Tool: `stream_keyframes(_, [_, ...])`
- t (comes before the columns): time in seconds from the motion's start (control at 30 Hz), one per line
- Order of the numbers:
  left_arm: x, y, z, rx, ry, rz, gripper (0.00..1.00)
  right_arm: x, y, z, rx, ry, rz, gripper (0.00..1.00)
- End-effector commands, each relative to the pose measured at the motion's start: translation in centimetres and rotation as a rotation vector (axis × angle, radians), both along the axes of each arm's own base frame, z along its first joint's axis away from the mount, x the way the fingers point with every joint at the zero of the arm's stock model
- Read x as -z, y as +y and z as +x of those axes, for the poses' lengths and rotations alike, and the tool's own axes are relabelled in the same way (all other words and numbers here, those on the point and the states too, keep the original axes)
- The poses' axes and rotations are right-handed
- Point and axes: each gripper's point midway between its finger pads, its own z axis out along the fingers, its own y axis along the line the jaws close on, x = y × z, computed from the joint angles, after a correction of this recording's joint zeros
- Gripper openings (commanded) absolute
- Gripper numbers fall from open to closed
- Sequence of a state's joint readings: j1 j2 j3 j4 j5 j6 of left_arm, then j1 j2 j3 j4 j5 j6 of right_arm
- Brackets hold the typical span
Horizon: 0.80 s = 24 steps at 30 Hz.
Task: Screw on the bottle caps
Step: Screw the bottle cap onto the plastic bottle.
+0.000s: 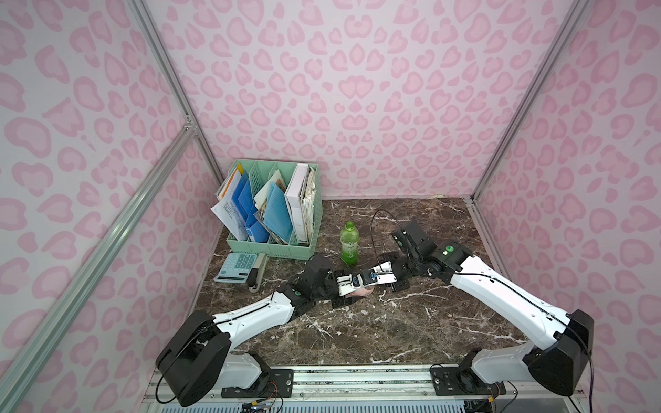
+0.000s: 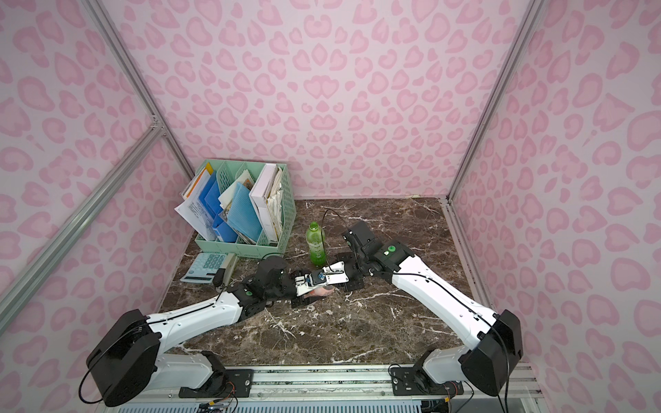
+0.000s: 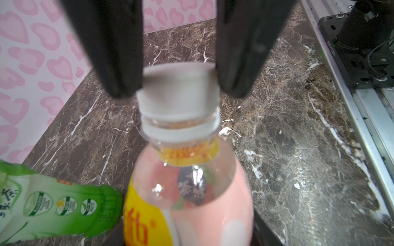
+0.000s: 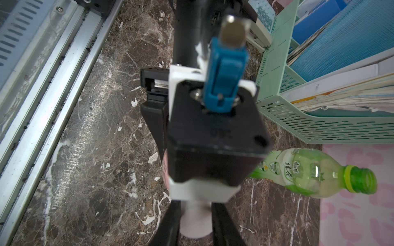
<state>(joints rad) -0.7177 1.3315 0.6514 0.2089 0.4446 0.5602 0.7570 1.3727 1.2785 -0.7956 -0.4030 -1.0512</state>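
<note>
Because the white cap (image 3: 177,81) sits slightly askew on the neck of the pink bottle (image 3: 191,191), between the fingers of the right hand (image 3: 178,91) while the left hand (image 1: 352,289) clamps the body, turning may cross-thread it or let it slip. Farther back, the right arm could topple the uncapped green bottle (image 1: 348,246) standing on the counter (image 1: 393,321).

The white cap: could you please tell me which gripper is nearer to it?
Right. The right gripper is around the white cap itself, a finger on either side; the left gripper holds the pink bottle by its body, below the cap.
</note>
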Motion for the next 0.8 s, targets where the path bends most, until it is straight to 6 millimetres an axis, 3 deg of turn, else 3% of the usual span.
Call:
stream_keyframes(0.0, [-1.8, -0.5, 0.2, 0.015, -0.051, -0.052, 0.48, 1.0, -0.5, 0.0, 0.059, 0.052, -0.031, 0.21])
stream_keyframes(0.23, [-1.6, -0.4, 0.3, 0.005, -0.057, -0.043, 0.48, 0.3, -0.6, 0.2, 0.130, 0.088, 0.021, 0.36])
stream_keyframes(0.43, [-1.3, -0.4, 0.4, 0.003, -0.049, -0.034, 0.47, -1.1, -1.5, 0.8, 0.145, 0.053, 0.045, 0.39])
stream_keyframes(0.77, [-1.4, -0.5, 0.3, 0.008, -0.048, -0.040, 0.47, 0.1, -1.7, 0.4, 0.123, 0.059, 0.023, 0.40])
